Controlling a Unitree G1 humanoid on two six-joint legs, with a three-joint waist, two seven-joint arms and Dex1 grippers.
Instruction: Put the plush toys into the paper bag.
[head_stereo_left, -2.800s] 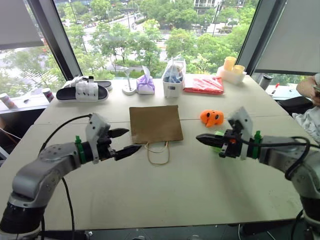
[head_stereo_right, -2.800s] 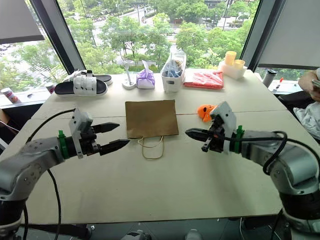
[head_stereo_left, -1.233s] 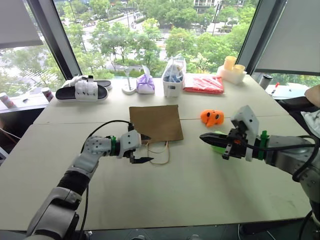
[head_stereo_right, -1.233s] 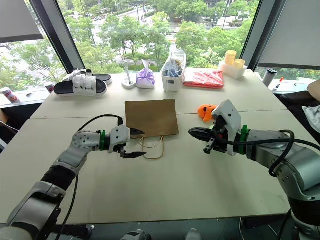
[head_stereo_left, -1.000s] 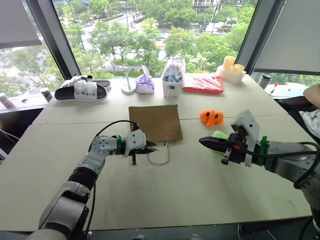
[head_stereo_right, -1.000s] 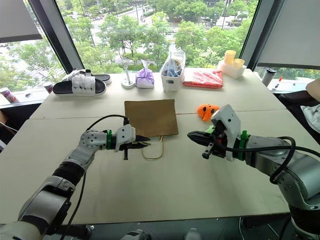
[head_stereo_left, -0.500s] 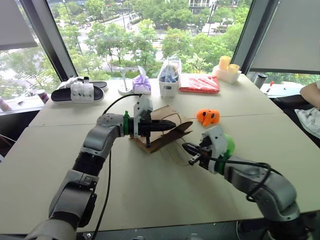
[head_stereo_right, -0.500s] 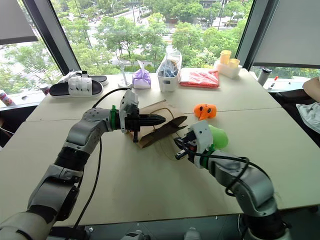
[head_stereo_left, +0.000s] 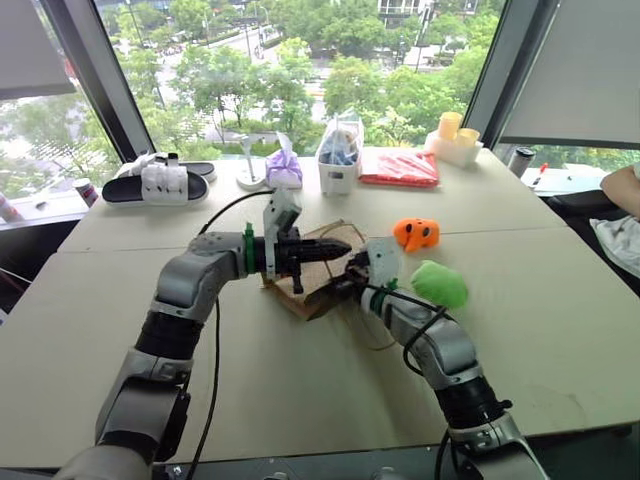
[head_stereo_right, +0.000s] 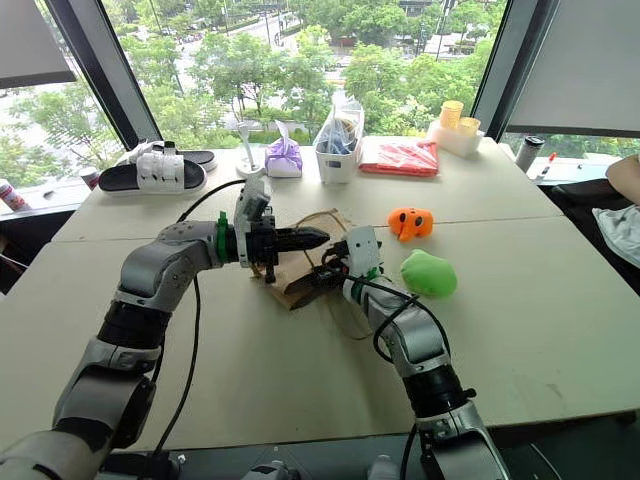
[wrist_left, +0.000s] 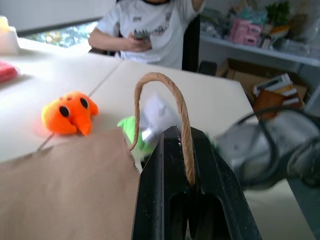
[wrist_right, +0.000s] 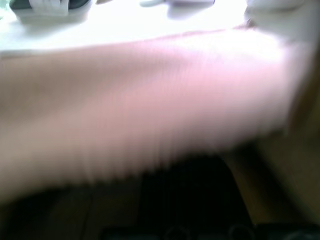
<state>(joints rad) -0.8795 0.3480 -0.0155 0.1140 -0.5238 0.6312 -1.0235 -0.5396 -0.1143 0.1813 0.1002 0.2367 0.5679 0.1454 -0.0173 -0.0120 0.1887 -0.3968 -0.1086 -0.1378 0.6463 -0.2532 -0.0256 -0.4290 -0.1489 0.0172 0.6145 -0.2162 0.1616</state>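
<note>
The brown paper bag (head_stereo_left: 300, 297) lies mid-table with its near edge lifted. My left gripper (head_stereo_left: 340, 246) points level to the right and is shut on one tan cord handle (wrist_left: 184, 125), holding that edge up. My right gripper (head_stereo_right: 312, 282) is pushed in at the raised bag mouth, under the left gripper, its fingertips hidden by paper. The green plush toy (head_stereo_left: 440, 283) rests on the table just right of my right forearm. The orange plush toy (head_stereo_left: 420, 233) sits behind it, closer to the window. Neither toy is held.
Along the window side stand a black sandal with white straps (head_stereo_left: 160, 183), a purple pouch (head_stereo_left: 283, 168), a white tub with a clear bag (head_stereo_left: 340, 160), a red packet (head_stereo_left: 405, 168) and yellow cups (head_stereo_left: 450, 135). A person (wrist_left: 150, 25) sits at the table's right end.
My left gripper shut on the cord handle and rose, lifting the bag's edge. My right gripper swung left and down, from beside the green toy to the bag mouth. The camera shifted too.
</note>
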